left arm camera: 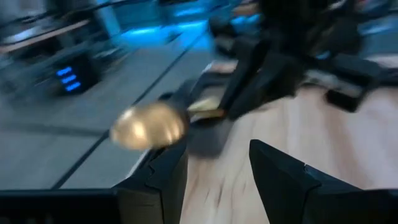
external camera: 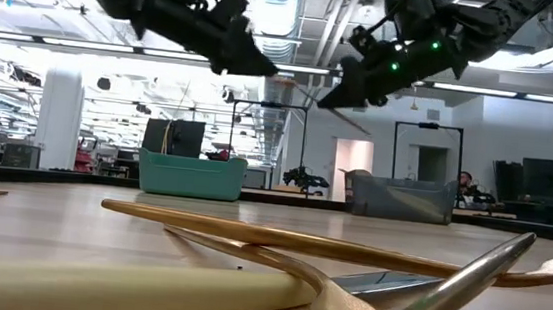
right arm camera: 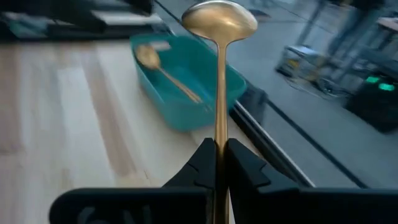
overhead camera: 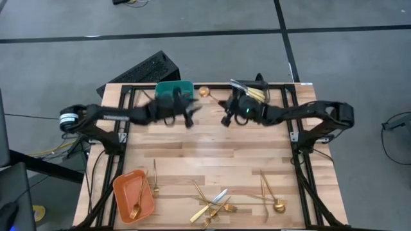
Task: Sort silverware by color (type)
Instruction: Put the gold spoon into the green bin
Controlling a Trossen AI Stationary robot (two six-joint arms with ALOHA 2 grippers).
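Holding status: my right claw [right arm camera: 219,163] is clamped on the handle of a gold spoon [right arm camera: 219,25], bowl pointing away from my wrist.
Right claw position: raised above the far half of the worktop [overhead camera: 225,154], between the teal bin [overhead camera: 174,86] and the grey bin [overhead camera: 253,90]; the spoon bowl shows just beside the teal bin's right end in the high view.
Left claw state: my left claw [left arm camera: 217,168] has its fingers apart, with nothing between them.
Left claw position: raised over the far half of the worktop, directly in front of the teal bin, facing my right claw; the two are near but apart.
Teal bin contents: one gold spoon [right arm camera: 163,71] lies inside, seen from my right wrist.
Grey bin contents: several pieces of silverware [overhead camera: 247,90] stick up from it; I cannot tell their types.
Orange bin: the orange bin [overhead camera: 131,196] sits at the near left corner, holding one gold fork [overhead camera: 137,205].
Loose silverware, near edge: one gold piece [overhead camera: 155,178] lies just right of the orange bin; a crossed cluster of gold pieces with one silvery knife blade [overhead camera: 215,202] lies at centre; two long gold pieces and a spoon [overhead camera: 273,196] lie to the right.
Low view: gold handles [external camera: 279,238] lie across the foreground of the worktop.
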